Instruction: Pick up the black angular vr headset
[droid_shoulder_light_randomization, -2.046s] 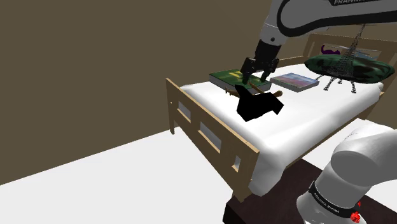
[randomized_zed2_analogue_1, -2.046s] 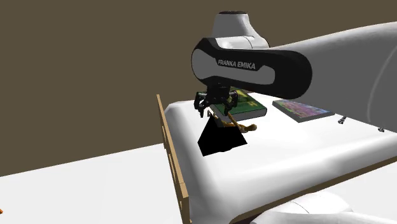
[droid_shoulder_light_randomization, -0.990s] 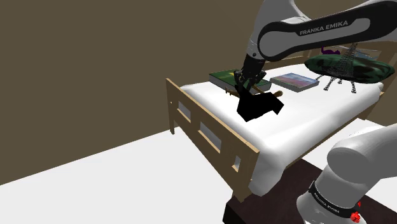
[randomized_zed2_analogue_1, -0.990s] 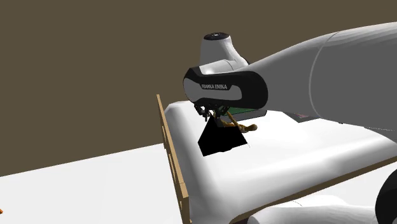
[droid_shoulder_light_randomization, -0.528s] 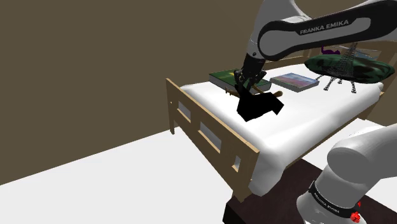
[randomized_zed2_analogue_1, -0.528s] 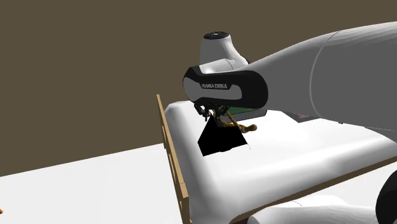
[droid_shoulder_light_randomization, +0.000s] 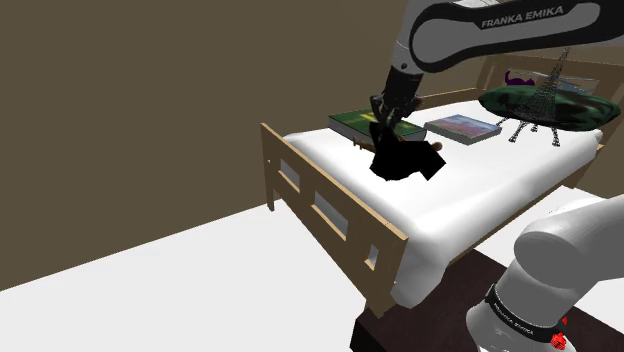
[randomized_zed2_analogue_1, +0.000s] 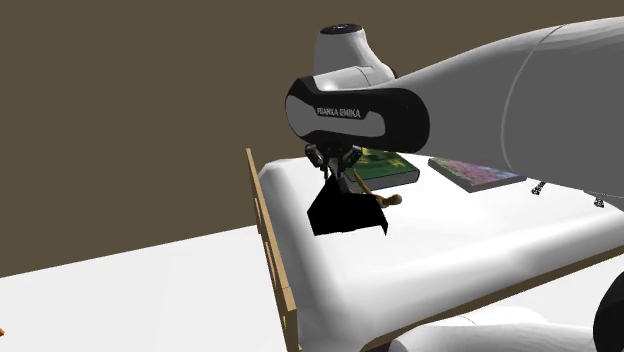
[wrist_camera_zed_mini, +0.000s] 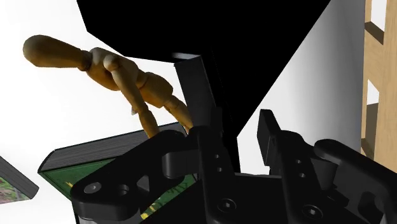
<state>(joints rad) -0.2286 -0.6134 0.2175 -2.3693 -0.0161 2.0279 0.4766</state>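
Headset: black, angular, just right of centre in the shoulder view, over the white mattress of a wooden bed, close behind the footboard. Hangs directly under the gripper, narrow upper end up between the fingers. Cannot tell whether the lower edge touches the mattress.

Gripper: pointed down, held by the white arm that reaches in from the upper right. Jaws partly closed around a thin black part of the headset.

Second exterior view: headset at frame centre, below gripper; small wooden mannequin at its upper right corner, green book just behind, second colourful book further right on the mattress.

Wrist view: gripper with fingers close together, black wedge of headset tapering down between them. Jointed wooden mannequin beside the headset, limbs reaching towards the green book. Footboard on the far side of the headset from the wooden mannequin.

Stand: dark box, lower right of the shoulder view, beside the bed.
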